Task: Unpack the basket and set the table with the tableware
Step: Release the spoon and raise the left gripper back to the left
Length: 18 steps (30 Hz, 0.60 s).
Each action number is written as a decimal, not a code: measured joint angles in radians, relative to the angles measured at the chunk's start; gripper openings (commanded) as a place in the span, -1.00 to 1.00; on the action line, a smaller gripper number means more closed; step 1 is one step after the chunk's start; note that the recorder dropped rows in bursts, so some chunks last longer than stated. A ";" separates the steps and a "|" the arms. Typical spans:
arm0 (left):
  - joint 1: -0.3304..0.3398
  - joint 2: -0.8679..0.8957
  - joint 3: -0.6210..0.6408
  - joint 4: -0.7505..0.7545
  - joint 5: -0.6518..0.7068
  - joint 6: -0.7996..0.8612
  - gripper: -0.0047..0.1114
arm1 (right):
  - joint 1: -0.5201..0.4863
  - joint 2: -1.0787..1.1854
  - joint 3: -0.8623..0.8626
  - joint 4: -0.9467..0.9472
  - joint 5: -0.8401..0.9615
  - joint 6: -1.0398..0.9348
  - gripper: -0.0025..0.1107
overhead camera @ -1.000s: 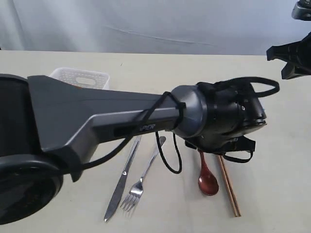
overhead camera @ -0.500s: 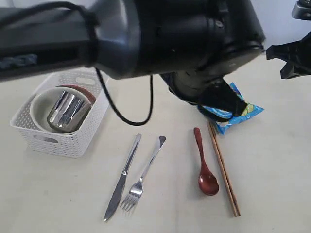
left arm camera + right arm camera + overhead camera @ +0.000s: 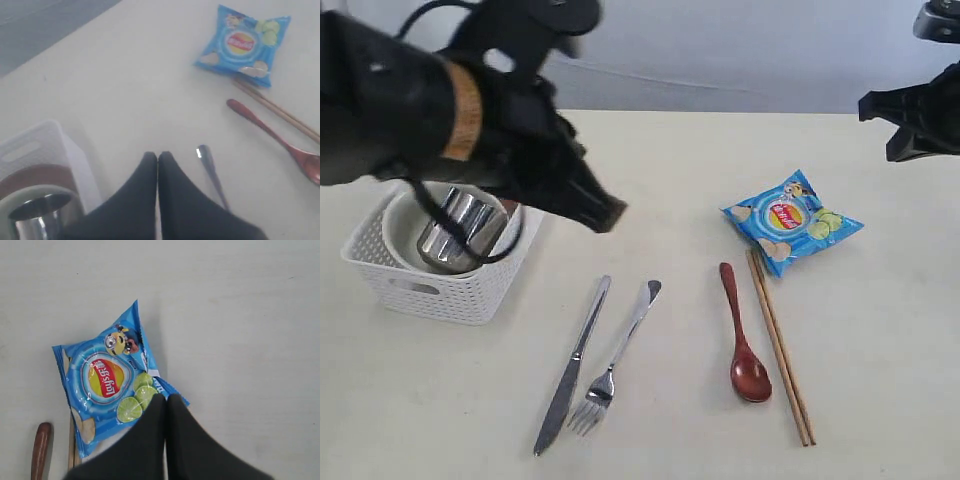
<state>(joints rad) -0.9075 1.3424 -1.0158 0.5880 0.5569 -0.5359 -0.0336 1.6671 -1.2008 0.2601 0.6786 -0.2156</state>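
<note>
On the left of the bench (image 3: 880, 390), the white basket (image 3: 430, 295) holds the cream bowl (image 3: 398, 222), and the steel cup (image 3: 460, 235) lies on its side in the bowl. A brown plate (image 3: 30, 175) shows between the bowl and the basket wall. The left tool (image 3: 605, 212) hangs just beside the basket, clenched on nothing. Further right, the knife (image 3: 572, 365) and fork (image 3: 615, 360) lie side by side on the bench. Next come the red spoon (image 3: 743, 335) and the chopsticks (image 3: 780, 345). The blue chip bag (image 3: 792, 220) covers the chopsticks' far ends. The right tool (image 3: 166, 397), clenched and empty, hovers over the bag.
</note>
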 measured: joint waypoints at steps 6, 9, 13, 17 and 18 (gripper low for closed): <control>0.269 -0.111 0.231 0.000 -0.235 0.017 -0.92 | 0.070 0.000 0.000 0.025 -0.027 -0.058 -0.96; 0.389 -0.120 0.282 0.000 -0.331 0.022 -0.92 | 0.123 0.000 0.000 0.047 -0.042 -0.117 -0.96; 0.510 -0.122 0.293 -0.009 -0.420 0.026 -0.92 | 0.194 0.000 0.000 0.060 -0.042 -0.181 -0.96; 0.605 -0.118 0.293 -0.030 -0.496 0.029 -0.92 | 0.265 0.000 0.000 0.073 -0.055 -0.200 -0.96; 0.621 -0.114 0.293 -0.030 -0.507 0.029 -0.92 | 0.278 0.000 0.000 0.080 -0.062 -0.201 -0.96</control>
<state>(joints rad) -0.2867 1.2280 -0.7232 0.5579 0.0503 -0.5073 0.2445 1.6676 -1.2008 0.3402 0.6162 -0.4170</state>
